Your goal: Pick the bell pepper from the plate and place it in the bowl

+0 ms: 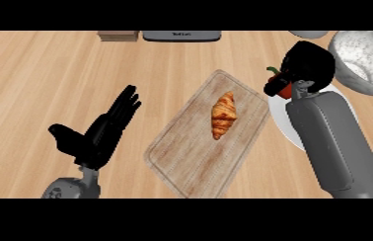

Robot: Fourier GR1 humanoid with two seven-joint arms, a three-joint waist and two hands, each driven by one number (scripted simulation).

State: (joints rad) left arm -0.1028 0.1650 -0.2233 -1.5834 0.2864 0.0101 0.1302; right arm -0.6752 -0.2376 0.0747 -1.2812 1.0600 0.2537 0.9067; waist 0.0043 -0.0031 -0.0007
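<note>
A red bell pepper (282, 88) with a green stem peeks out at the left of my right hand (307, 62), over the white plate (279, 117) at the right. The hand covers the pepper from above with its fingers curled round it, so most of the pepper is hidden. The grey speckled bowl (354, 53) sits at the far right, just beyond the hand, partly cut by the view's edge. My left hand (102, 129) rests open at the lower left with fingers up.
A wooden cutting board (189, 156) lies in the middle with a croissant (224, 114) on it. At the back edge stand a small wooden box (117, 35) and a grey appliance (181, 35). Another pale object (310, 33) shows at the back right.
</note>
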